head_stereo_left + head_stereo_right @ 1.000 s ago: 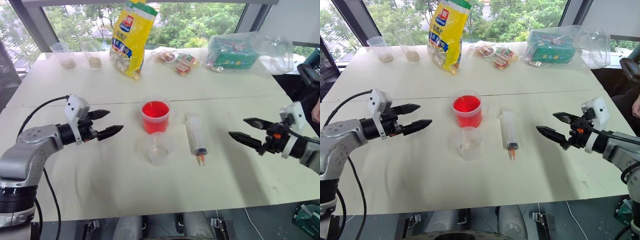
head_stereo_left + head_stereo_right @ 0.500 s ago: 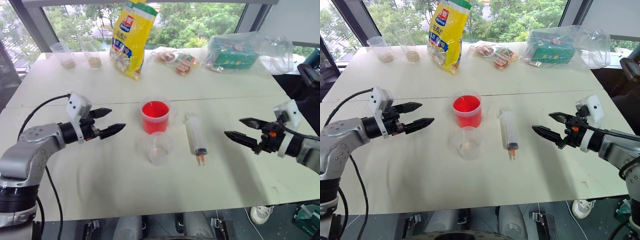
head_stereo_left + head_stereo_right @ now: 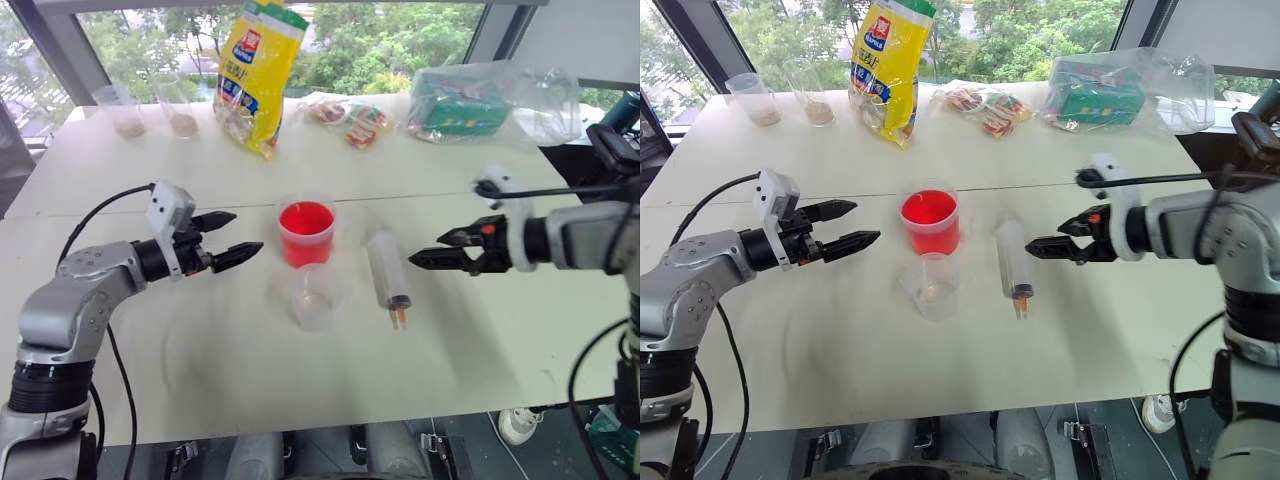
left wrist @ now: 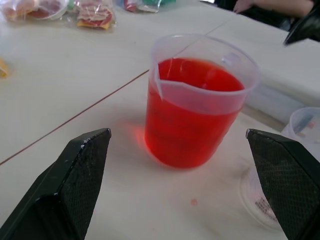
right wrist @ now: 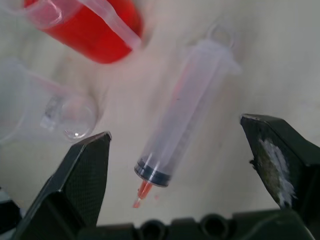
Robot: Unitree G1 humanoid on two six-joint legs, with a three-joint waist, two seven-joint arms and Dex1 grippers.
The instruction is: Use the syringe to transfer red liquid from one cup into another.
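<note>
I see the syringe [image 3: 388,278] lying flat on the white surface [image 3: 480,340], its orange-red tip toward the near edge and its plunger end toward the far side. Just to its left stands the tall cup [image 3: 305,230] full of red liquid [image 3: 305,218], and nearer to me than that cup is the short clear cup [image 3: 314,296], which looks empty except for a faint trace at its bottom.

My right gripper [image 3: 428,259] hangs above the surface just to the right of the syringe barrel. Its fingers are spread wide and hold nothing; in the right wrist view the syringe lies between them but is not touched. My left gripper [image 3: 228,240] is to the left of the red cup, well apart from it, also with the fingers wide open and empty, and pointing at the cup.

I judge the task is at its very beginning. Nothing is transferred yet, and the syringe is not picked up. What is left is to grasp it, draw liquid from the red cup, and empty it into the short one.

At the far side stands a yellow bag [image 3: 255,75] with a red and blue logo; I cannot read its writing. Beside it lie snack packets [image 3: 352,120] and a clear bag with a green box [image 3: 470,100].
</note>
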